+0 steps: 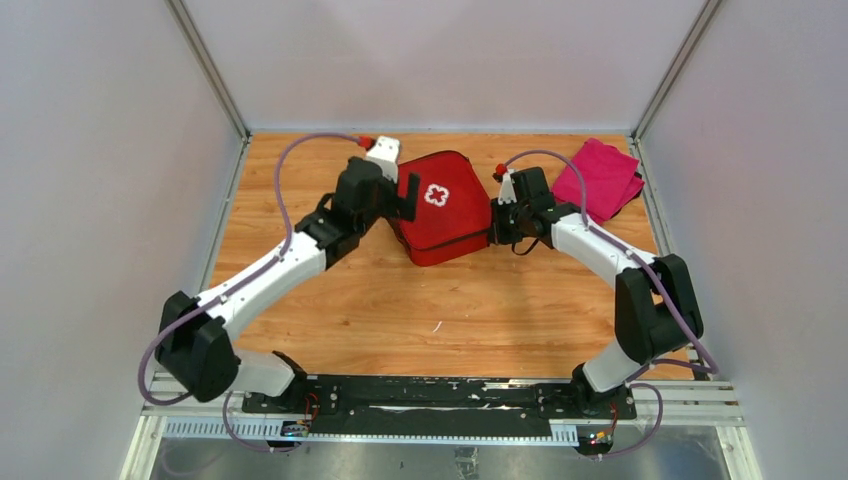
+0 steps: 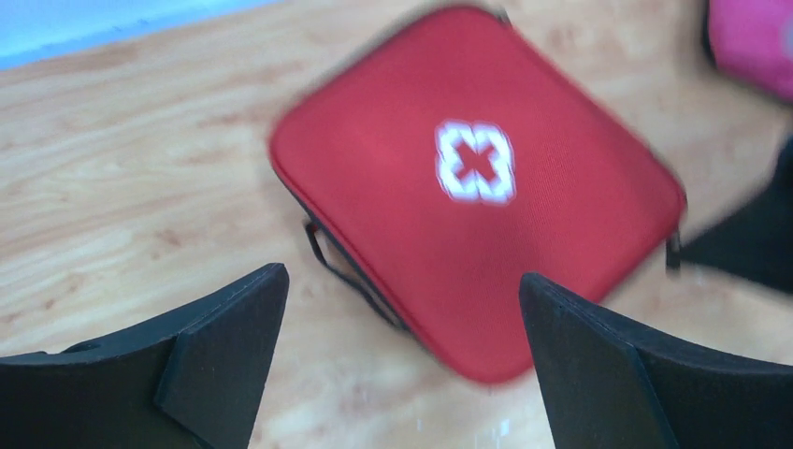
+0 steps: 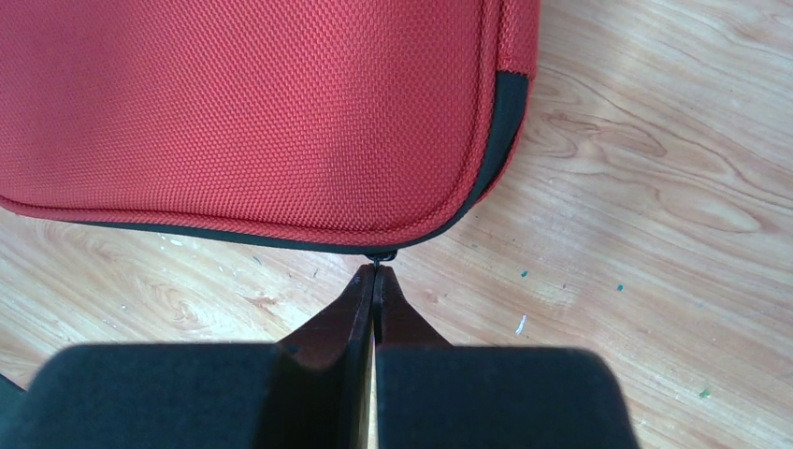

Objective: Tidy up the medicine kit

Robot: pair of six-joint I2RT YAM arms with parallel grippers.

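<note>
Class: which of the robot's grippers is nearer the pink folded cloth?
Right. The right gripper is at the medicine kit's right edge, just left of the cloth; the left gripper hovers at the kit's left side, farther away.

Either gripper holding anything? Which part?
Left gripper open, holding nothing. Right gripper shut, apparently pinching the medicine kit by its zipper pull at the edge.

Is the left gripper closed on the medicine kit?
No, the left wrist view shows the left gripper with its fingers spread wide apart, and the medicine kit lies beyond them, not between them.
</note>
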